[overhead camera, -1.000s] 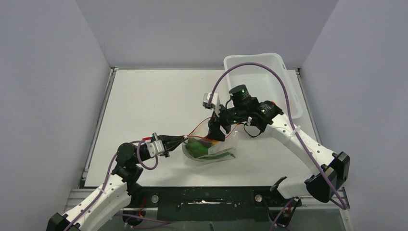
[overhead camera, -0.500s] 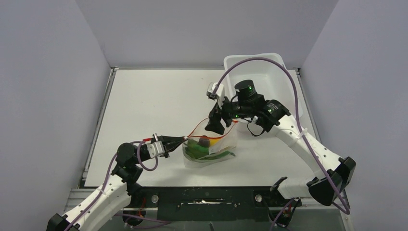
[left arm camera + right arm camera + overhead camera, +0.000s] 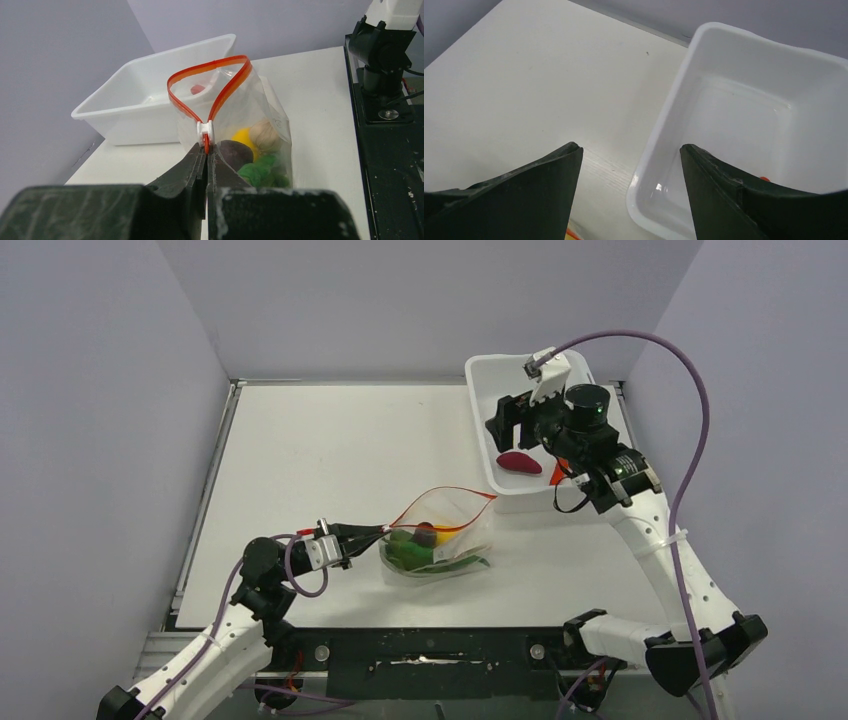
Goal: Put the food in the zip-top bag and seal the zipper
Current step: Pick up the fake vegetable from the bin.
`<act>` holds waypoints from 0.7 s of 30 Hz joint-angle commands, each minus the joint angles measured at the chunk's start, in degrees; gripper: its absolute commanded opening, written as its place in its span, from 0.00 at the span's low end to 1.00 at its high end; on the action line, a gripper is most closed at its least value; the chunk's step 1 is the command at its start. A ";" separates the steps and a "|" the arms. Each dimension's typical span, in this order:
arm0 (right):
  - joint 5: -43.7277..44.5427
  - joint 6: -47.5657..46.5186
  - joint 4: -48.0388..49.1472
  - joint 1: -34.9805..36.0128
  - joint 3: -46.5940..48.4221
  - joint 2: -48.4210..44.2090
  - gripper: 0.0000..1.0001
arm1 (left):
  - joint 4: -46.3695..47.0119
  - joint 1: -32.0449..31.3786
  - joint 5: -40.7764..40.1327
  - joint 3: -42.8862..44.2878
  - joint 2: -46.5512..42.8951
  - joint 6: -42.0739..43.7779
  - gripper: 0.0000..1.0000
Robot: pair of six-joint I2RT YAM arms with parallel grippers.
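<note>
The clear zip-top bag (image 3: pixel 445 548) lies open near the table's front middle, its red-orange zipper (image 3: pixel 447 493) curving in a loop. Food inside the bag (image 3: pixel 260 112): a yellow lump (image 3: pixel 243 136), a beige piece (image 3: pixel 266 134), a dark maroon piece (image 3: pixel 234 153) and green leaf (image 3: pixel 257 171). My left gripper (image 3: pixel 206 150) is shut on the zipper's near end, just behind the white slider (image 3: pixel 205 129). My right gripper (image 3: pixel 503 428) hangs open and empty over the white tub's near-left corner (image 3: pixel 659 165). In the tub lie a maroon-red piece (image 3: pixel 518 462) and an orange-red piece (image 3: pixel 557 476).
The white tub (image 3: pixel 590 375) stands at the back right of the table, close behind the bag. The right arm's base (image 3: pixel 382 55) rises right of the bag in the left wrist view. Grey walls close in the table on three sides.
My right gripper has lifted out of the bag's mouth and swung back right over the tub, its jaws widening slightly. A maroon piece now lies in the bag. The left gripper has held still.
</note>
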 commanded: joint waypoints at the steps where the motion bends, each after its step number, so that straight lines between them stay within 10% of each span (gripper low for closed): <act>1: 13.21 3.96 -2.42 -1.34 3.79 3.78 0.73 | 1.56 -0.37 1.10 1.04 -0.39 0.55 0.00; 21: 17.59 0.50 -0.96 -23.30 5.46 29.43 0.59 | 1.27 -1.34 -3.89 -0.66 0.76 0.64 0.00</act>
